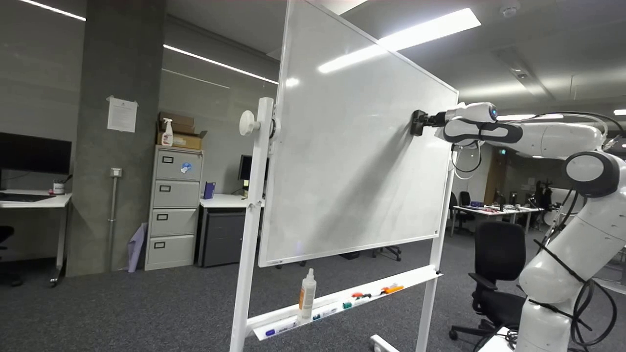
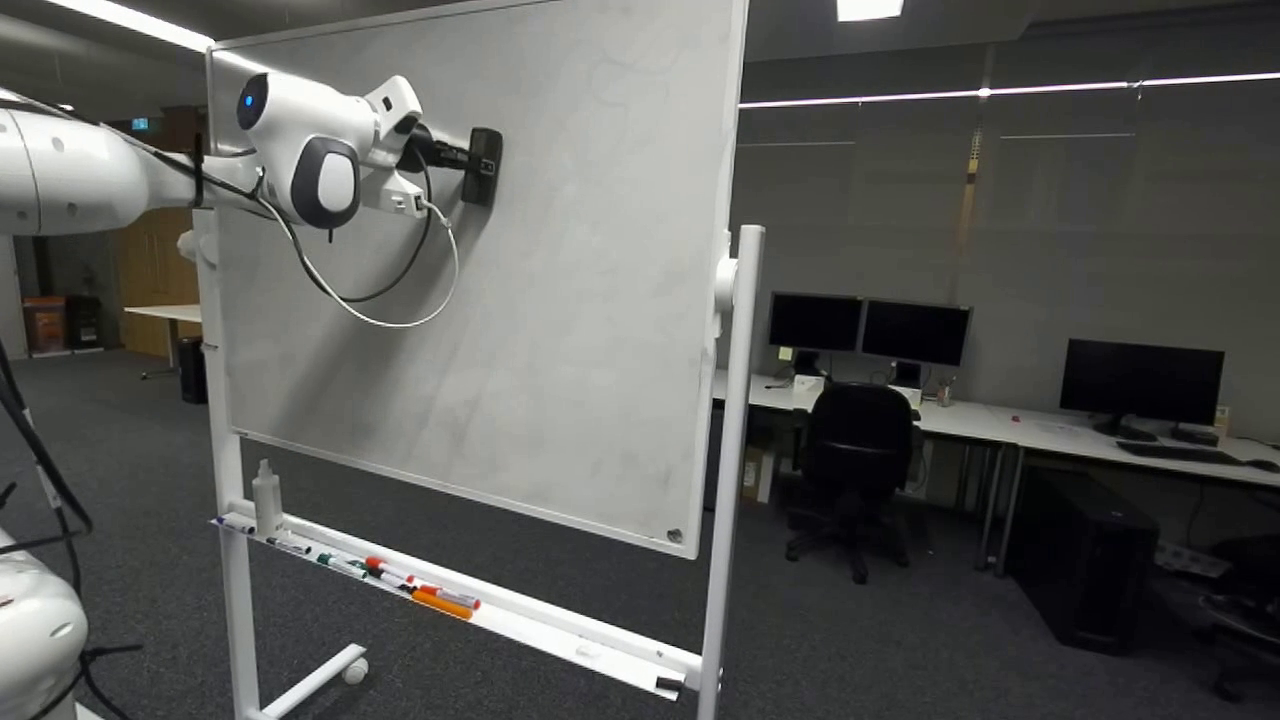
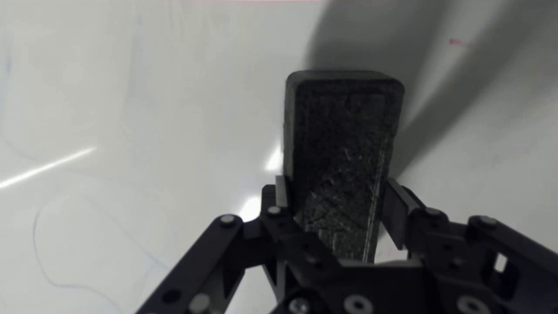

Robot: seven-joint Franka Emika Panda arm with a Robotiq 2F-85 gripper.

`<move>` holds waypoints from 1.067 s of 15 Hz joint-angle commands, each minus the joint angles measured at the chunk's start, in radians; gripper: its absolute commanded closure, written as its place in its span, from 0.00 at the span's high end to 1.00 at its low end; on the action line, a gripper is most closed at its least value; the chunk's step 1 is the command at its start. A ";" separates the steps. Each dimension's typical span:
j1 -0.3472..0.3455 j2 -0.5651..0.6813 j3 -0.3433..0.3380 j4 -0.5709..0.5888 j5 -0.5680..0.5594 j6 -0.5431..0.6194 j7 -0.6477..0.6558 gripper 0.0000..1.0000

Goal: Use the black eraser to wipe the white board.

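nearest the wrist camera, the gripper was clamped on the eraser, one pad against each long side. in the wrist view, the upper end of the eraser projected beyond the fingertips.

in both exterior views, the eraser was positioned at the upper part of the board, long axis close to vertical. its far face appeared to lie flat against the surface.

around the eraser, the following were visible on the board in the wrist view: a dark shadow, running off the upper edge; a faint curved line, bluish in places; a small red mark.

behind the gripper, the arm extended almost level toward the board. a white cable hung from the wrist in a loop.

two white posts supported the board, one at each side. a tray was fitted between the posts, below the board. the tray carried a bottle, upright and near one post; several markers, lying down; and a small black piece at the opposite end, too small to identify.

farther out, a chair stood beyond the arm. a cabinet carried a spray bottle. in an exterior view, a desk bore three monitors.
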 commanded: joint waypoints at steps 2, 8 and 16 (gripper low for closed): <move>0.027 0.102 -0.006 0.291 0.047 -0.219 0.028 0.30; -0.035 0.122 0.080 0.291 -0.071 -0.262 0.104 0.30; -0.174 -0.041 0.201 -0.071 -0.370 -0.369 0.228 0.30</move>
